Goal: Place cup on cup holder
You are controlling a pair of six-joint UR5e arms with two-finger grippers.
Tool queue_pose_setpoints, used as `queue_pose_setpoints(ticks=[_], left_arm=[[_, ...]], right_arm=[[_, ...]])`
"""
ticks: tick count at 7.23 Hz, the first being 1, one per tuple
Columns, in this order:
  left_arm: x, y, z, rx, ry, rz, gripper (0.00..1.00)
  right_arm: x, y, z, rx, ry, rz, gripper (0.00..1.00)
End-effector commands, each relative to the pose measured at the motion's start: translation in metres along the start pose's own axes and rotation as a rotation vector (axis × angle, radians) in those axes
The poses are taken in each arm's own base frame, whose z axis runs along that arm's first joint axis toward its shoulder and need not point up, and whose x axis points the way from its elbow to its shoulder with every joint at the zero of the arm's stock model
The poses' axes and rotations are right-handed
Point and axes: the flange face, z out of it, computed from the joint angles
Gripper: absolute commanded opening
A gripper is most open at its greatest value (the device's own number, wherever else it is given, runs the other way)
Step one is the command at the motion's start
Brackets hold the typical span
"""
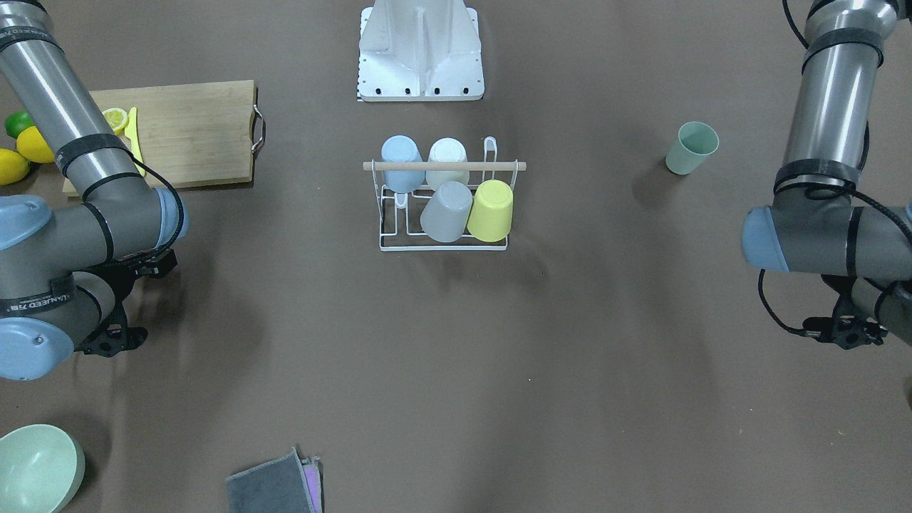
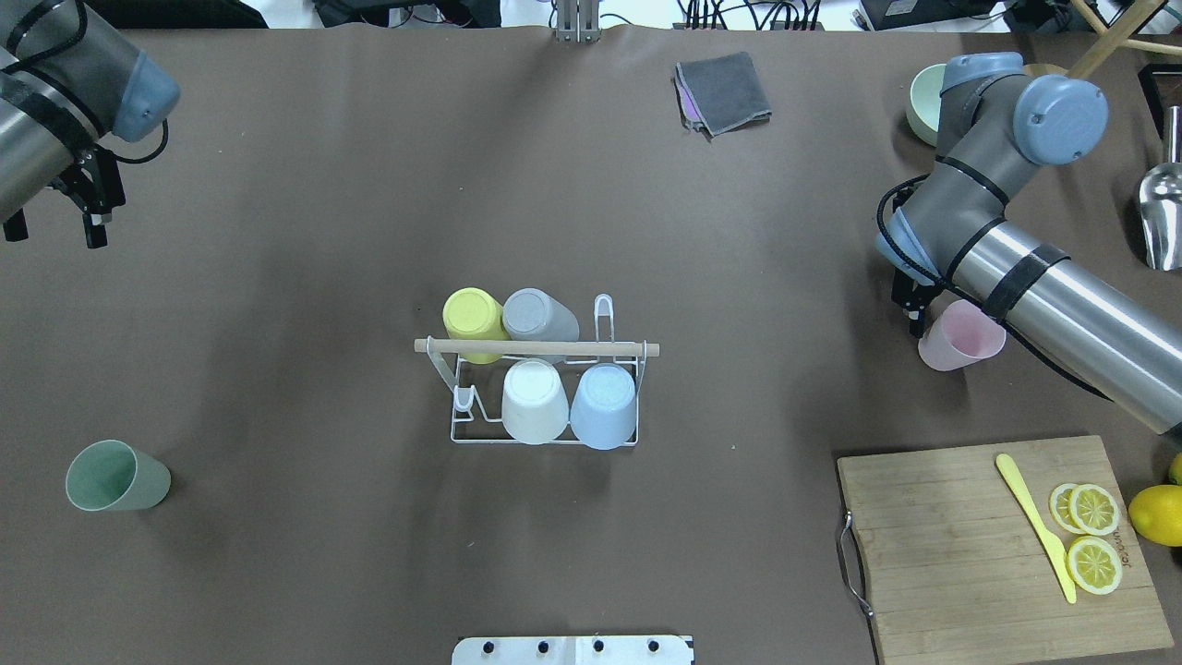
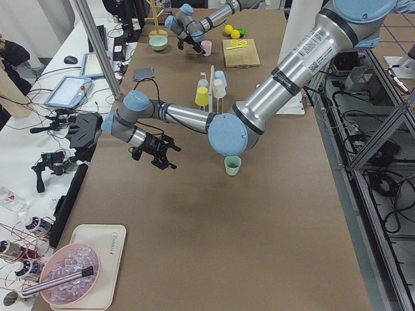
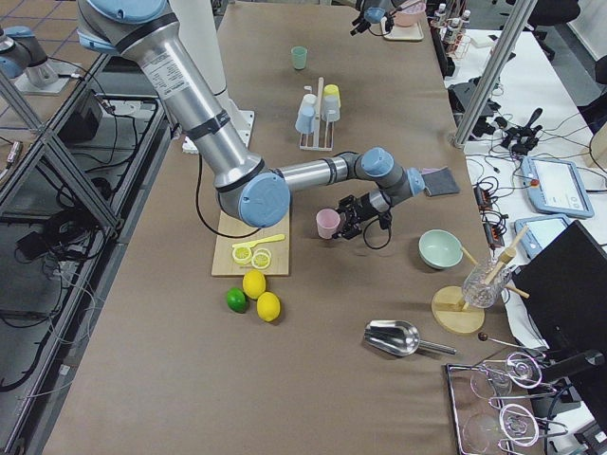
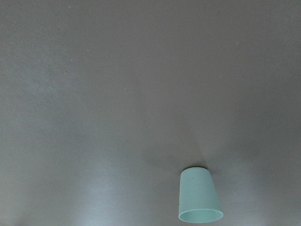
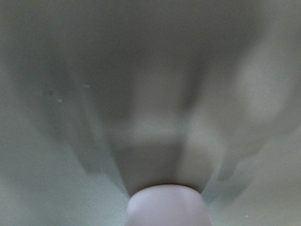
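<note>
Beside pink cup [image 2: 956,344] | right gripper [image 2: 914,314], grip unclear | left gripper [image 2: 54,226] apparently spread, empty

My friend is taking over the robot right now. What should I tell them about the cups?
Left gripper: open, empty, away from the green cup, which stands upright on the table.
Right gripper: close beside the pink cup; cannot tell if it grips it.
Cup holder: mid-table, holding the yellow cup, grey cup, white cup and blue cup upside down.
Done: four cups on.
Left: pink and green cups; two prongs look free.
</note>
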Motion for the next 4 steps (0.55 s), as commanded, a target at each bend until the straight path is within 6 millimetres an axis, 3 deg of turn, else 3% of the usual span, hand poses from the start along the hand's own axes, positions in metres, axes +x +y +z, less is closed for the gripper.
queue_pose_setpoints(ticks=[1,3,4], left_arm=[[0.034,-0.028,0.057,-0.062,0.067,-0.011,0.97],[0.058,-0.048,0.08,-0.049,0.082,-0.032,0.97],[0.056,-0.049,0.085,-0.059,0.067,-0.03,0.97]], right_arm=[[-0.001,-0.002,0.006,-0.01,0.004,0.002,0.9],[0.003,-0.006,0.015,-0.029,-0.003,0.019,0.85],[0.005,-0.008,0.017,-0.034,-0.009,0.025,0.77]])
